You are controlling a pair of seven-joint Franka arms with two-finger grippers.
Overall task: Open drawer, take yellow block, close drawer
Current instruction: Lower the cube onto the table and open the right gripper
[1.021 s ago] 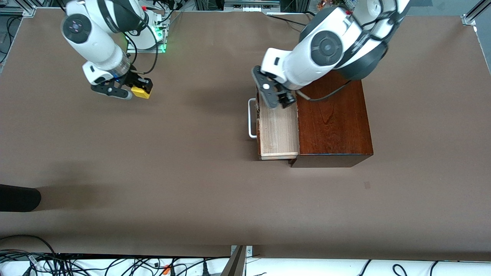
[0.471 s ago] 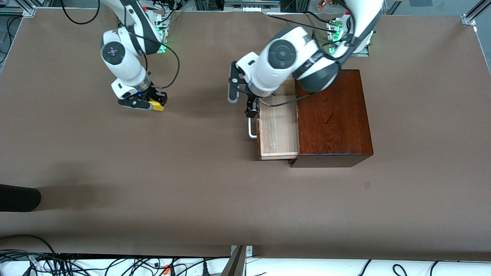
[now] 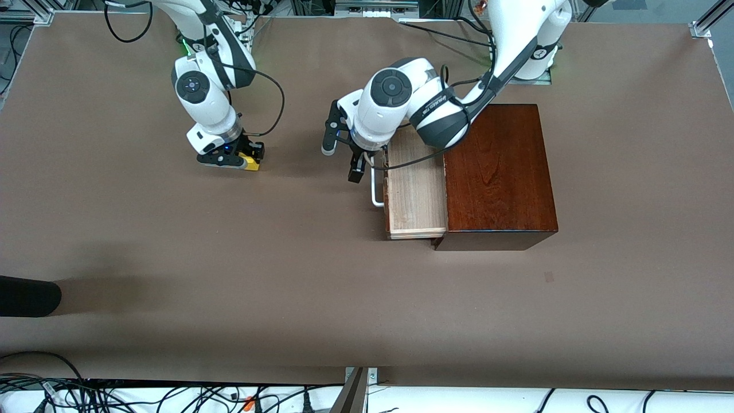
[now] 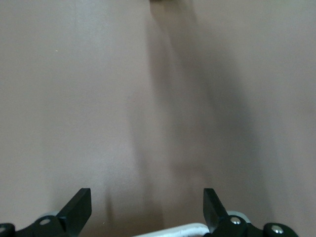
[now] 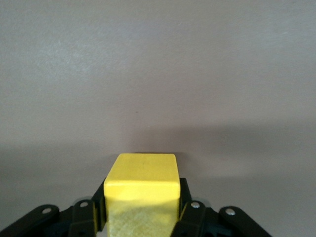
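Gripping yellow block [image 5: 141,190], right gripper [image 3: 238,159], left gripper [image 3: 342,159] spread beside drawer [image 3: 417,189]

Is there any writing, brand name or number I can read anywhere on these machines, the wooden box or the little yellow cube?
Dark band on the left arm's white forearm: pale lettering, too small and tilted to read.
Round badge on the left arm's upper link: a mark, unreadable.
Small bright yellow cube in the right hand: plain faces, no text.
Glossy dark mahogany box and its pale-wood drawer: no text.
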